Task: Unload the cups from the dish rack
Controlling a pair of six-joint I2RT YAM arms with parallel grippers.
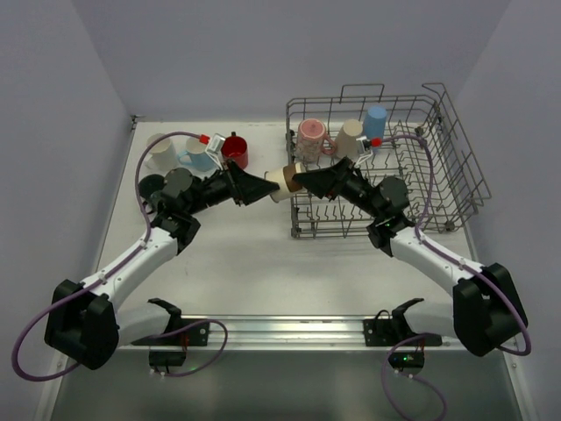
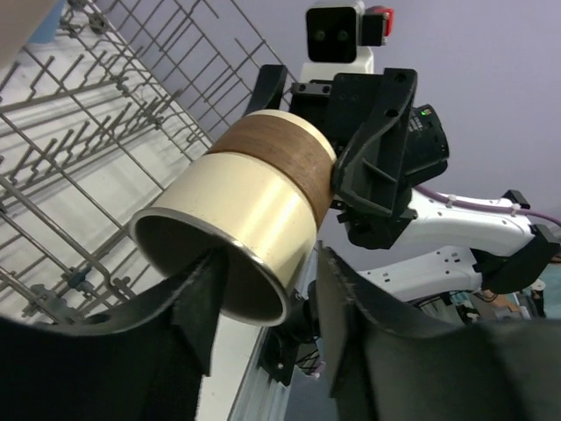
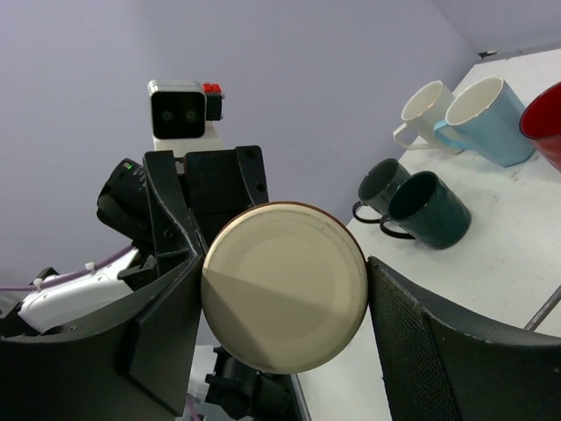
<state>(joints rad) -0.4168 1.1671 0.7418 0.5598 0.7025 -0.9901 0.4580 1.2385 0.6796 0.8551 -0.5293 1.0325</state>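
A beige cup with a brown band (image 1: 282,180) hangs on its side in the air between both grippers, at the left edge of the grey wire dish rack (image 1: 456,167). My right gripper (image 3: 285,281) is shut on the cup's base end (image 3: 285,285). My left gripper (image 2: 267,272) is open at the cup's mouth (image 2: 237,228), one finger in front of the opening and the other apart from its wall. In the rack stand a speckled pink mug (image 1: 310,136), a pale cup (image 1: 350,136) and a blue tumbler (image 1: 376,121).
On the table left of the rack stand a white mug (image 1: 163,156), a light blue mug (image 1: 200,156), a red mug (image 1: 235,149) and two dark teal mugs (image 1: 153,186) (image 1: 178,181). A metal rail (image 1: 280,329) runs along the near edge.
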